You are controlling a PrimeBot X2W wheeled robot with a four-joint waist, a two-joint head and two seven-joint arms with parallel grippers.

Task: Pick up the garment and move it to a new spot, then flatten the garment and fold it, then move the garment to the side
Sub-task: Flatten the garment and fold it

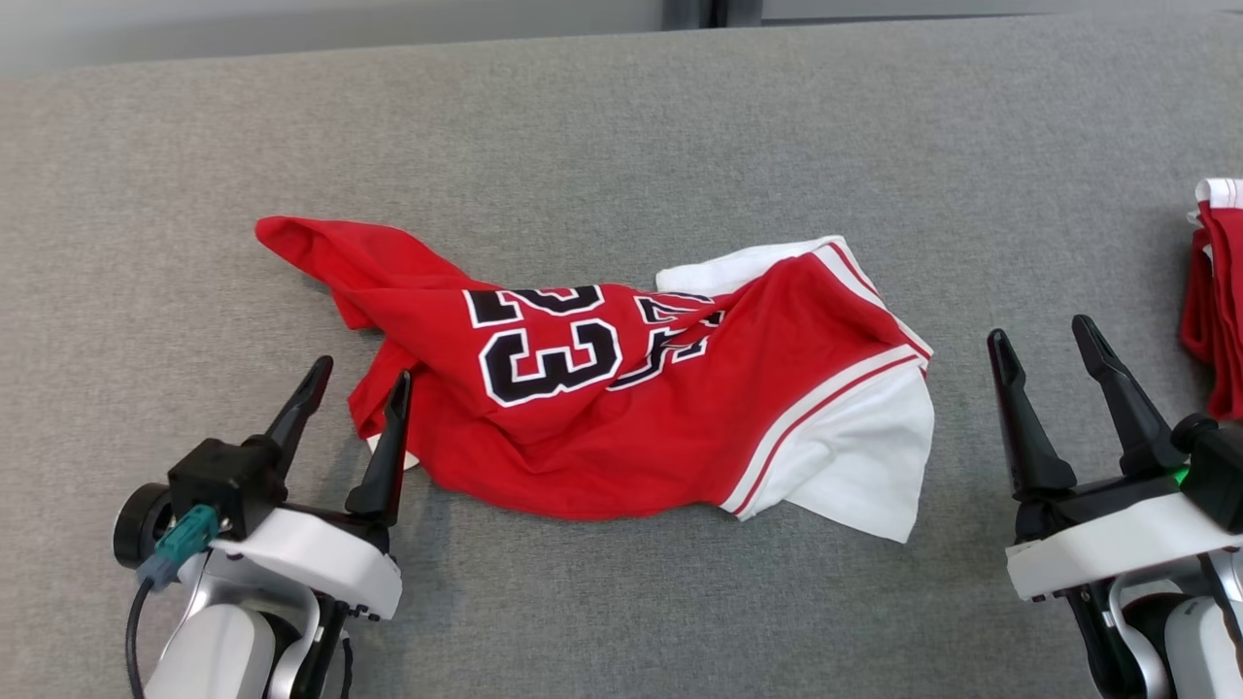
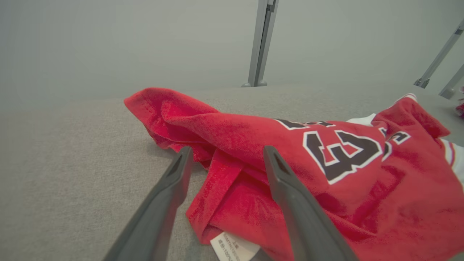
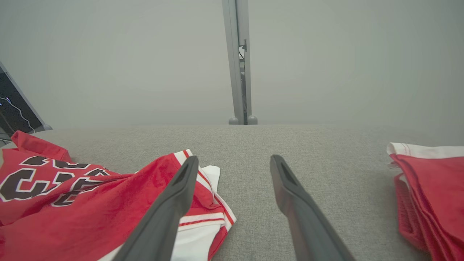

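Garment [image 1: 621,408]: one, red, crumpled in the middle of the worktop [image 1: 621,126], spread wider than deep.
Print: black, white-outlined "23" facing up, with more creased characters just to its right.
Sleeves: two white patches with red-white striped trim, one at the far right, one at the near right corner.
Label [image 2: 233,246]: one, small and white, peeking from under the near left hem.
Left end effector [image 1: 361,369]: one, two dark fingers spread apart, holding nothing. Sits at the garment's near left edge. In the left wrist view the right finger [image 2: 290,192] lies over red cloth and the other over bare worktop. Cannot tell whether it touches the cloth.
Right end effector [image 1: 1042,330]: one, two fingers spread apart, empty. Over bare worktop, just right of the garment's white sleeve, between the garment and the pile.
Pile [image 1: 1219,301]: one stack of red cloth with white trim at the right edge of the worktop, well apart from the garment.
Posts [image 3: 239,72]: more than one upright grey one beyond the far edge of the worktop.
Total of cloth items: two, one loose garment and one pile.
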